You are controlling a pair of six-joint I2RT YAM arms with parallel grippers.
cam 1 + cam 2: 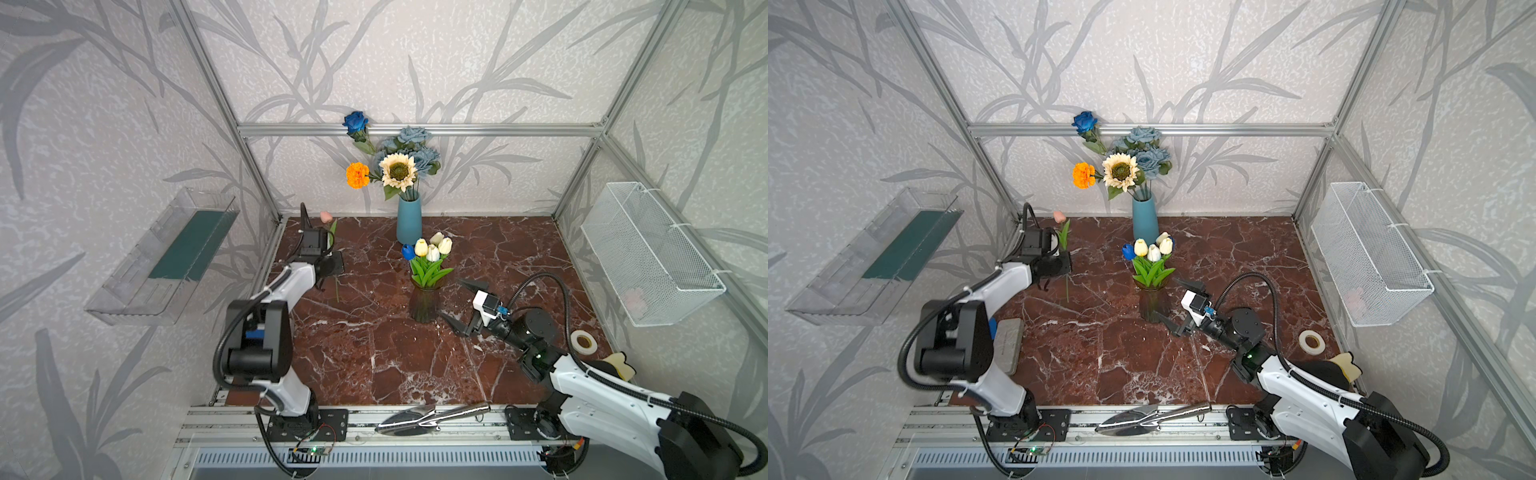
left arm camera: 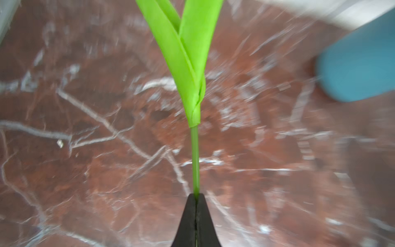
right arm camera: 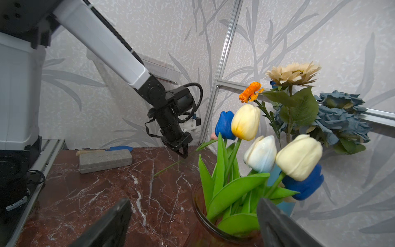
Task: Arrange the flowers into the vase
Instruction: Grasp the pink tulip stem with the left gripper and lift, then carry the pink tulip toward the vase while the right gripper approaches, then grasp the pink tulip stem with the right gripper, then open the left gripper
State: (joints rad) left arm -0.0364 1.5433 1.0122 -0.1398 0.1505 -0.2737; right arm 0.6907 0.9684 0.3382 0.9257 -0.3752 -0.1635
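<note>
**pink tulip (image 1: 326, 216) clamped in the left hand (image 2: 195, 198)**

So the left hand is clenched tight on the stem, off to the left of the glass vase (image 1: 424, 307), with the pink tulip slanting low over the surface (image 1: 374, 353). The right hand (image 1: 451, 298) is spread wide just right of the glass vase, gripping nothing. The other tulips (image 1: 432, 249) stand inside it.

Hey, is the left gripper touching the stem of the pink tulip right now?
Touching. The left wrist view shows the left gripper with its jaws shut on the pink tulip's green stem, which runs straight out from between the tips with no gap.
</note>
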